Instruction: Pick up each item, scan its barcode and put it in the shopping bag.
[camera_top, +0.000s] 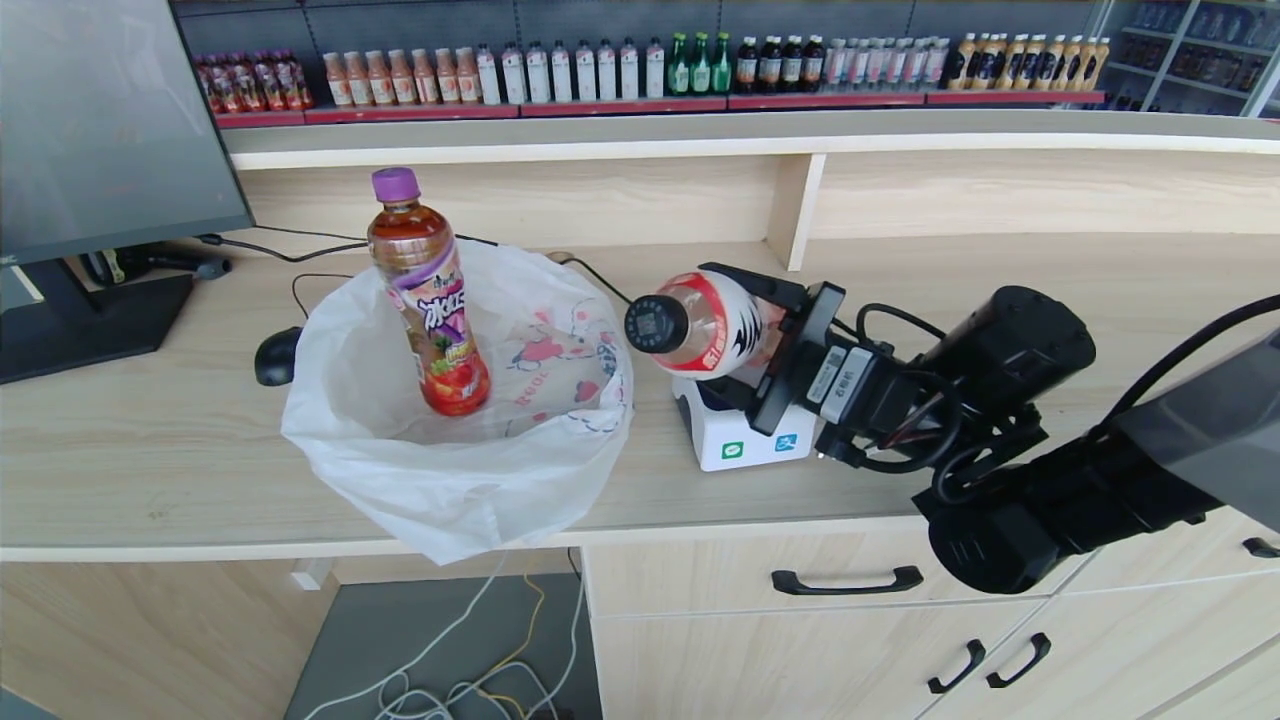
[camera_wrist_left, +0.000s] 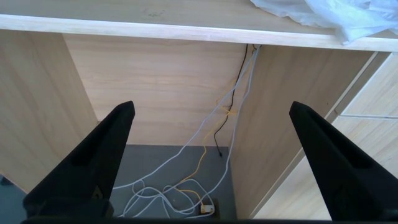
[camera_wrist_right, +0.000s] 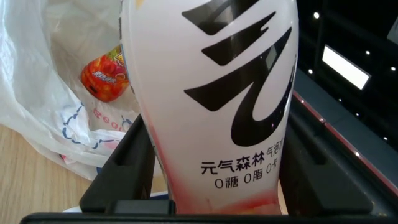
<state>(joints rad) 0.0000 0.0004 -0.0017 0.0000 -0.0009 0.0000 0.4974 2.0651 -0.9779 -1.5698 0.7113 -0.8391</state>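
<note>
My right gripper (camera_top: 735, 335) is shut on a white bottle (camera_top: 700, 323) with red and black print, held on its side with the black cap toward the bag, just above the white barcode scanner (camera_top: 735, 440). In the right wrist view the white bottle (camera_wrist_right: 211, 106) sits between the black fingers (camera_wrist_right: 121, 168). The white shopping bag (camera_top: 460, 420) stands open on the counter, left of the scanner. An upright tea bottle (camera_top: 425, 300) with a purple cap stands inside it. My left gripper (camera_wrist_left: 211, 162) hangs open in front of the counter, over the cables on the floor.
A monitor (camera_top: 100, 130) on a black stand sits at the counter's left, with a black mouse (camera_top: 277, 356) beside the bag. A raised shelf divider (camera_top: 795, 205) stands behind the scanner. Drawers with black handles (camera_top: 845, 582) lie under the counter's front edge. Bottles line the far shelves.
</note>
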